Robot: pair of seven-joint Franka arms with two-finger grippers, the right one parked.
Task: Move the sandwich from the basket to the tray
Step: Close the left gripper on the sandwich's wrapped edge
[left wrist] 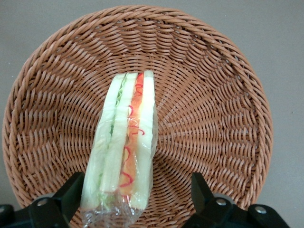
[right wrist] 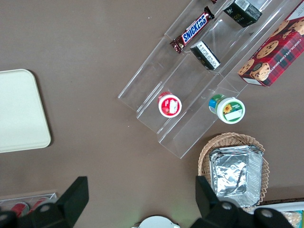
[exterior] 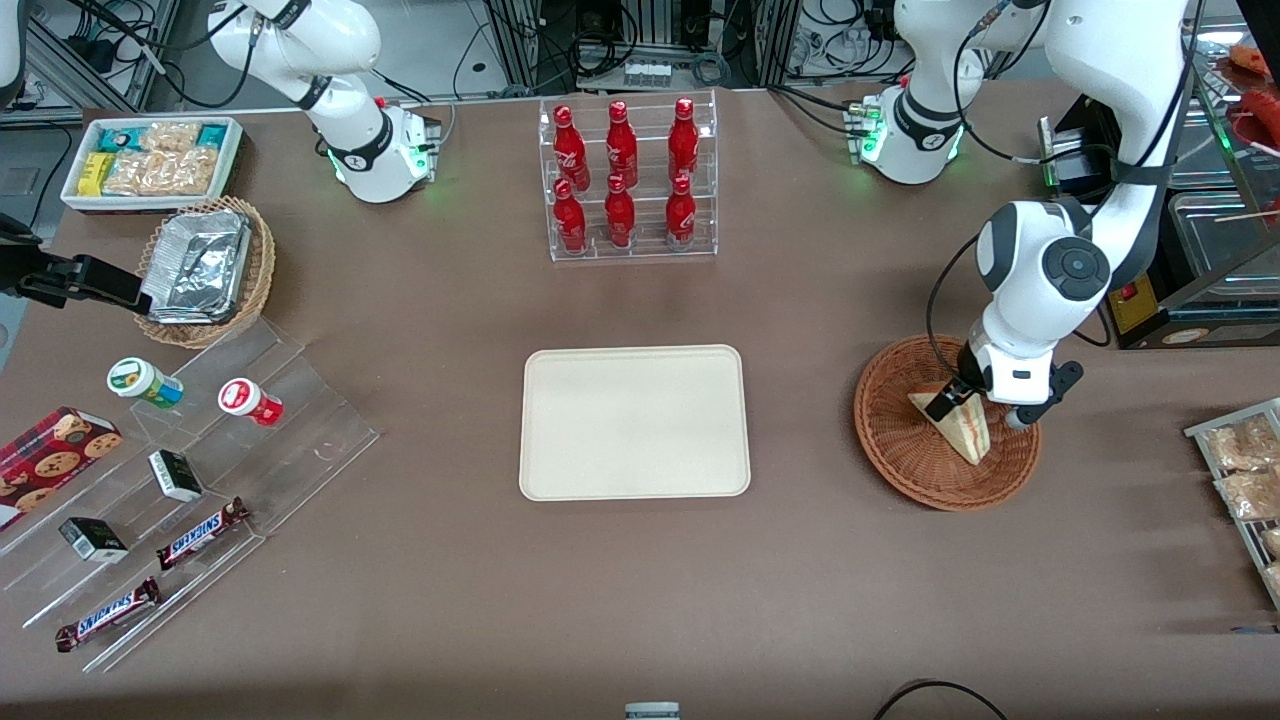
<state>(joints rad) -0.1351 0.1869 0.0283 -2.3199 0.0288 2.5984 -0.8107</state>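
Brown worktop (exterior: 640, 590) runs under everything, with lab racks and cables at its twelve o'clock edge. On it, the sandwich (exterior: 958, 425) stands on edge inside the basket (exterior: 900, 455), wrapped in clear film, its red and green filling showing along the cut side. The left arm's gripper (exterior: 962, 398) is down in the basket over the wedge. In the wrist view its two fingers (left wrist: 71, 194) stand spread, one on each flank of the sandwich (left wrist: 127, 142), with a clear gap on one side and the other close to the film; I judge it unclenched and not yet gripping. The basket (left wrist: 228, 118) holds nothing else.

From the basket, the tray (exterior: 634, 422) lies at nine o'clock, well apart, and bare. So the task looks barely begun: the approach is made, but closing on the wedge, lifting, carrying across and setting down are all left.
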